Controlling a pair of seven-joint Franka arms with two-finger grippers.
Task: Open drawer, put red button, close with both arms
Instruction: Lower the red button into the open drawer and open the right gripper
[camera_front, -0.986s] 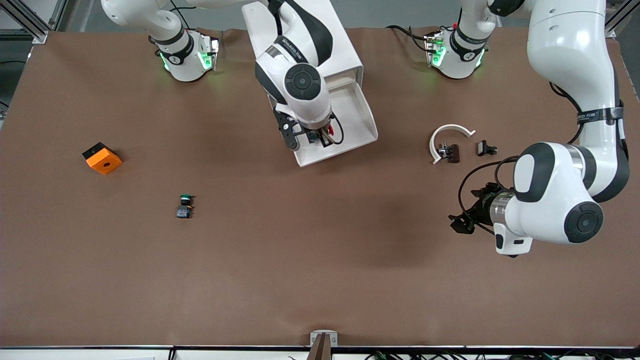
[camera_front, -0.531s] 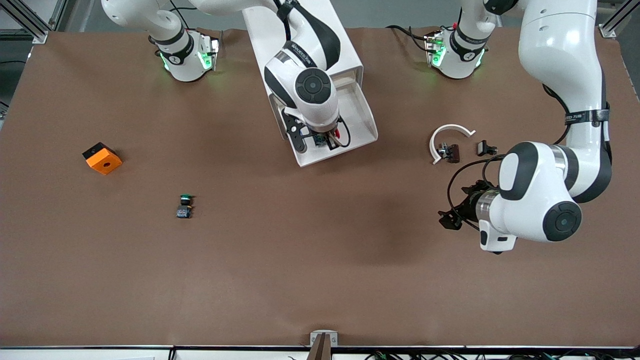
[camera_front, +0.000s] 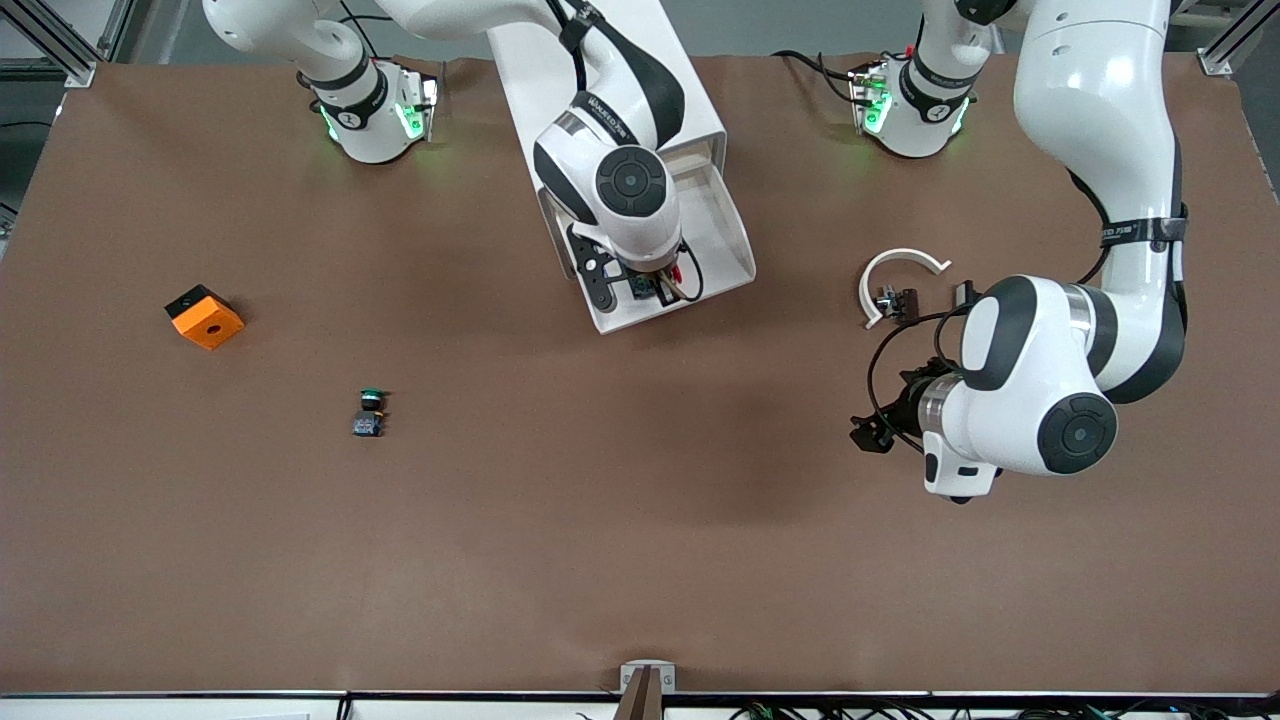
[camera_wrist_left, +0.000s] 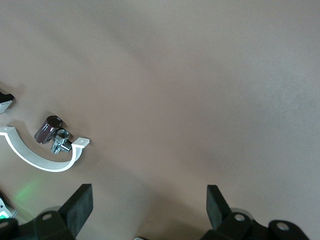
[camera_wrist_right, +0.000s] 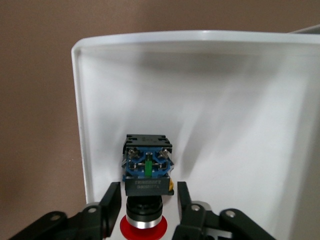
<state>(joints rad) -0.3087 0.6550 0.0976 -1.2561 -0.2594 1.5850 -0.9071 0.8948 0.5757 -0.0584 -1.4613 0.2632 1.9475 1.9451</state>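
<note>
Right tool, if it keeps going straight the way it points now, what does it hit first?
Likely the white floor of the drawer. The right tool holds the red button just over it; how far is unclear.

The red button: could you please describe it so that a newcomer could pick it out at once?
Find the white cabinet between the arms' bases; its top drawer is pulled out toward the front camera. Over that drawer hangs the right gripper, and the red button sits between its fingers. Its cap is red, unlike the green-capped switch out on the table.
</note>
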